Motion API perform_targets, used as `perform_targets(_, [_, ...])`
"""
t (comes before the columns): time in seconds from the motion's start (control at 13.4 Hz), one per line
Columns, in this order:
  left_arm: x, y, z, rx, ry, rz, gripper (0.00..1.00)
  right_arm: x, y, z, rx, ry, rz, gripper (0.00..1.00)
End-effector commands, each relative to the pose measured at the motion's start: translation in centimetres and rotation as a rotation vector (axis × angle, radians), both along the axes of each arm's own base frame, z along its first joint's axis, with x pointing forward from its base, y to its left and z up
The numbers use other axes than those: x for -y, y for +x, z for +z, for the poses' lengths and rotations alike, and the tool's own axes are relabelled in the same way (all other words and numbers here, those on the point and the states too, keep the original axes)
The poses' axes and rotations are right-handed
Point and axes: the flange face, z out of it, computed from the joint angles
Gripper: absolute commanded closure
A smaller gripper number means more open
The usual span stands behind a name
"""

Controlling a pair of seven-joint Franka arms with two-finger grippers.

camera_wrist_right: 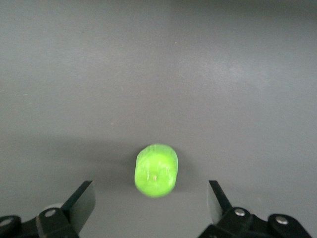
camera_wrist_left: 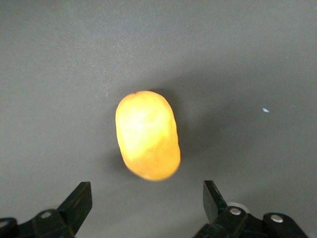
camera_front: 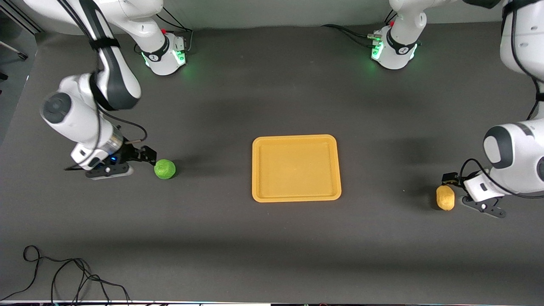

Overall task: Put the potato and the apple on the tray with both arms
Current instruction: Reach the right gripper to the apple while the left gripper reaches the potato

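The potato (camera_front: 445, 197) lies on the table at the lower right of the front view. The left gripper (camera_front: 461, 191) is just beside it, fingers wide apart. The tray (camera_front: 296, 168) in the middle looks bare. At mid left, the apple (camera_front: 165, 168) sits by the spread-open right gripper (camera_front: 144, 158)

One orange-yellow tray (camera_front: 296, 168) lies near the middle of the tabletop. One green apple (camera_front: 165, 169) sits toward the right arm's end, and one yellow-tan potato (camera_front: 445, 197) toward the left arm's end. Two white arms stand along the table's base edge, each with one black gripper: the right gripper (camera_front: 142, 156) and the left gripper (camera_front: 457, 189). One black cable (camera_front: 72, 276) lies at the camera-side edge.
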Motion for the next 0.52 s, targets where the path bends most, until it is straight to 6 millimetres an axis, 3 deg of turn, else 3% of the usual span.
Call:
perform_targets(0.0, [0.6,0.8,-3.2,0.008,-0.014,-0.027,0.08,0.0,-0.8,-5.3,0.024,0.014,-0.034,0.0])
perform_targets(0.15, [1.1,1.8,-2.2,0.027,-0.012,-0.032,0.34,0.0,-0.9,-8.0,0.006,0.012,-0.036,0.0])
perform_targets(0.22, [1.3,2.3,-1.1,0.03,-0.013,-0.026,0.58,0.0,-1.0,-9.0,-0.004,0.011,-0.035,0.0])
perform_targets(0.3, [2.4,2.6,-0.2,0.016,-0.022,-0.027,0.75,0.0,-1.1,-9.8,-0.01,0.01,-0.035,0.0])
perform_targets(0.37, [3.0,3.1,0.9,-0.005,-0.04,0.016,0.82,0.0,-1.1,-10.6,-0.009,0.009,-0.036,0.0])
perform_targets(0.45, [4.5,3.4,1.7,-0.031,-0.057,0.048,0.82,-0.1,-1.0,-11.8,0.002,0.01,-0.035,0.0])
